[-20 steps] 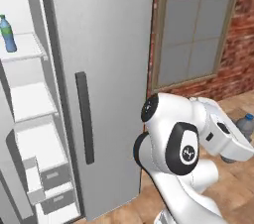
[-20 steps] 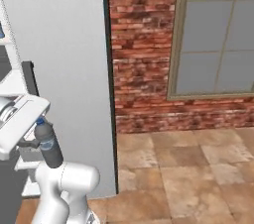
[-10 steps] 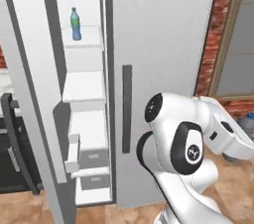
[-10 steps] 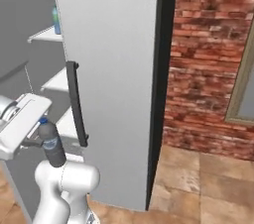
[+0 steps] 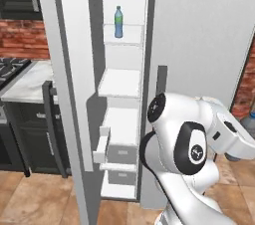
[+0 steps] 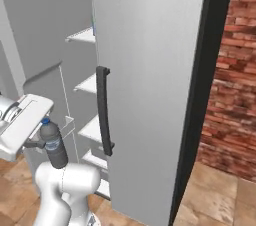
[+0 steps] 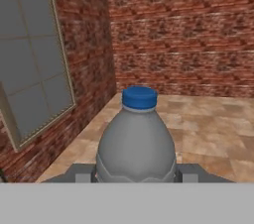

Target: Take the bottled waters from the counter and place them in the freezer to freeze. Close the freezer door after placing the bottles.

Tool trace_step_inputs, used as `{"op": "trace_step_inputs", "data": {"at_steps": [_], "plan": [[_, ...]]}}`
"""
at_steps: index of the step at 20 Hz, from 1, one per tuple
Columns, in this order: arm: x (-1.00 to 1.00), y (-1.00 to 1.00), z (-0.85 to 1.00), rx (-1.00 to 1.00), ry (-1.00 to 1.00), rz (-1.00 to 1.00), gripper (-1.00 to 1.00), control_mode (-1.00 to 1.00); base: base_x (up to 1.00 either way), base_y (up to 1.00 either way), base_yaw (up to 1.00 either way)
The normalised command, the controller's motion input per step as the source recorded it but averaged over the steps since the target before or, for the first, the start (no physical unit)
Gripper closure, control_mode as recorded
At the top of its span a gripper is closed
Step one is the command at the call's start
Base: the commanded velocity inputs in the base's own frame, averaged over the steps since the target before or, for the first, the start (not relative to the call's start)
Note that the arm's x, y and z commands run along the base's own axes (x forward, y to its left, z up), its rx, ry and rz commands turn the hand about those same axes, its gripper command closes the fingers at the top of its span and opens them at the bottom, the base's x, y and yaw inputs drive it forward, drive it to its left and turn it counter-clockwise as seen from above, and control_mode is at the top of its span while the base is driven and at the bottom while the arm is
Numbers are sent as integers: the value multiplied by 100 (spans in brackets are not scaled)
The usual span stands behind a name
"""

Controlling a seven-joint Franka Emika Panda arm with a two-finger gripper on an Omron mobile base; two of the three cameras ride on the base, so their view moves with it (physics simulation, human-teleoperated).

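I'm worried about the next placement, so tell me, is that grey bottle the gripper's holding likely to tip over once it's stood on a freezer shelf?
Probably somewhat tippy: the grey bottle is tall and slim. The blue bottle already stands upright on a flat white shelf, so it can likely stand if released gently. Its smooth rounded body may slip in the gripper, and would likely roll if it fell.

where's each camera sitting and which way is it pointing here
Left base view: behind the arm's left, facing the open freezer with the blue bottle on a shelf; white arm at lower right.
Right base view: behind the arm's right, facing the wide grey fridge door; end effector shut on the grey bottle.
Hand view: on the hand, facing brick wall and window past that bottle.
Shared: both base views show the freezer shelves.
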Motion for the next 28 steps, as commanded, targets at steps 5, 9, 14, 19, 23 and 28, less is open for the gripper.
{"op": "trace_step_inputs", "data": {"at_steps": [5,9,14,19,23,28], "plan": [[0,0,0,0,0,0,100,100,59,28,26],[0,0,0,0,0,0,100,100,77,31,17],[0,0,0,0,0,0,100,100,77,24,15],[0,0,0,0,0,0,100,100,3,26,10],[0,0,0,0,0,0,100,100,11,9,-1],[0,20,34,-10,-14,3,100,-100,0,13,1]]}}
